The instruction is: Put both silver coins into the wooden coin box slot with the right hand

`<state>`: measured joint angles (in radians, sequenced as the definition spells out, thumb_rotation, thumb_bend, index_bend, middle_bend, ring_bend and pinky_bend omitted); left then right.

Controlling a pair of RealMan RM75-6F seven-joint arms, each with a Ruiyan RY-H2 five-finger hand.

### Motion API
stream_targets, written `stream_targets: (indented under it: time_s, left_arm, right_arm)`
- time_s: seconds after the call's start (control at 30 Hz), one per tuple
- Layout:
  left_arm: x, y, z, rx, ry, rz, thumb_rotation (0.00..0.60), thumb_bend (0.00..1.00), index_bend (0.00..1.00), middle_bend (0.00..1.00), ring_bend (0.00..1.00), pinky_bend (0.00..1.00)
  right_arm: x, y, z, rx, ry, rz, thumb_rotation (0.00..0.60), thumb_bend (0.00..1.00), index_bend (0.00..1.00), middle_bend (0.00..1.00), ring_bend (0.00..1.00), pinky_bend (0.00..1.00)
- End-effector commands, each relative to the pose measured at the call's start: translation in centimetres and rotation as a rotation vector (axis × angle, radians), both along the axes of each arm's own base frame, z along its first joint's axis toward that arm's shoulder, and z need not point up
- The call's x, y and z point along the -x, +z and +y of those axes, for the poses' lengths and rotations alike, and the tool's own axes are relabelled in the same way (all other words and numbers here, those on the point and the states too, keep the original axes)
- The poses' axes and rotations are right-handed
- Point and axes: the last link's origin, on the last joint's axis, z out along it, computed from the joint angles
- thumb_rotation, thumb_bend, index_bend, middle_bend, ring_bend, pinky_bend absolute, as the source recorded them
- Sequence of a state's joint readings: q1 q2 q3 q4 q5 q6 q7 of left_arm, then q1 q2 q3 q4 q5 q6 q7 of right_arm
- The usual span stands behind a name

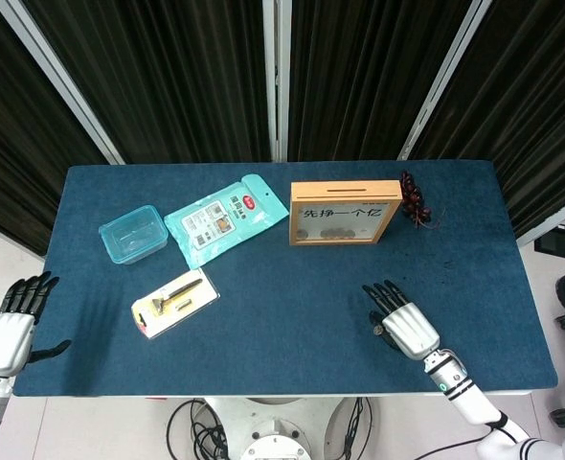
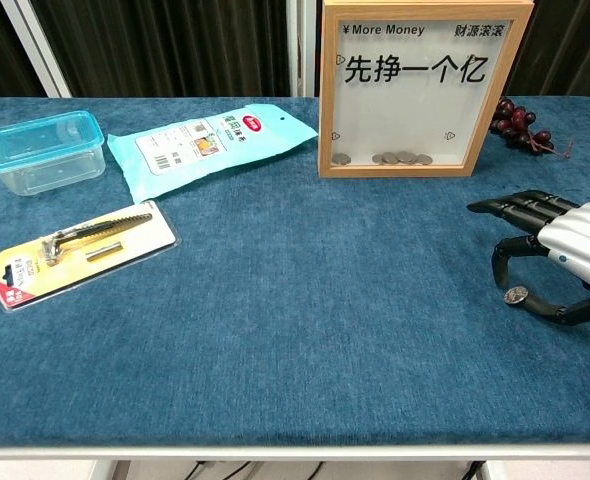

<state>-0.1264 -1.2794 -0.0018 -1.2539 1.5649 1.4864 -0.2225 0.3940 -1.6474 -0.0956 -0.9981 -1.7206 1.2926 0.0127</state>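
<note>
My right hand (image 2: 560,250) low at the frame's right, thumb and index finger pinching one small silver coin (image 2: 516,295) over the blue cloth, wooden-framed glass-fronted coin box (image 2: 424,88) upper centre, my left hand (image 1: 11,324) spread, lower left.

head: high, looking down | chest: low, near | shared: table (image 1: 292,287)
</note>
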Motion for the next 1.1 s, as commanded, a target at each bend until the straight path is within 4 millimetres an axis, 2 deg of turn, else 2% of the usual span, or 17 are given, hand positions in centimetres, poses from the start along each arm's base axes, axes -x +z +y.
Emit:
stream_targets:
  time_s: [0.03, 0.53, 0.73, 0.87, 1.0, 1.1]
  left_arm:
    - [0.0, 0.0, 0.0, 0.000, 0.000, -0.001, 0.600, 0.00, 0.00, 0.00, 0.00, 0.00]
    - [-0.1, 0.1, -0.1, 0.002, -0.002, -0.009, 0.600, 0.00, 0.00, 0.00, 0.00, 0.00]
    - [-0.1, 0.1, -0.1, 0.003, -0.002, -0.007, 0.600, 0.00, 0.00, 0.00, 0.00, 0.00]
    - [-0.2, 0.1, -0.1, 0.003, -0.005, -0.004, 0.600, 0.00, 0.00, 0.00, 0.00, 0.00]
    - [-0.5, 0.1, -0.1, 0.003, -0.014, -0.001, 0.600, 0.00, 0.00, 0.00, 0.00, 0.00]
    - [-0.7, 0.0, -0.2, 0.005, -0.017, 0.003, 0.600, 0.00, 0.00, 0.00, 0.00, 0.00]
  right_arm:
    - [-0.1, 0.0, 0.0, -0.002, 0.002, -0.007, 0.600, 0.36, 0.50, 0.05, 0.00, 0.00]
    - [-0.3, -0.1, -0.1, -0.001, 0.006, -0.024, 0.600, 0.36, 0.63, 0.06, 0.00, 0.00]
    - [-0.8, 0.9, -0.5, 0.019, -0.001, -0.079, 0.600, 0.38, 0.72, 0.06, 0.00, 0.00]
    - [-2.2, 3.4, -1.5, 0.071, -0.001, -0.188, 0.600, 0.38, 0.74, 0.06, 0.00, 0.00]
    - [-5.3, 7.8, -2.9, 0.148, 0.039, -0.328, 0.600, 0.38, 0.77, 0.07, 0.00, 0.00]
    - [-8.5, 11.8, -4.1, 0.225, 0.092, -0.416, 0.600, 0.38, 0.78, 0.07, 0.00, 0.00]
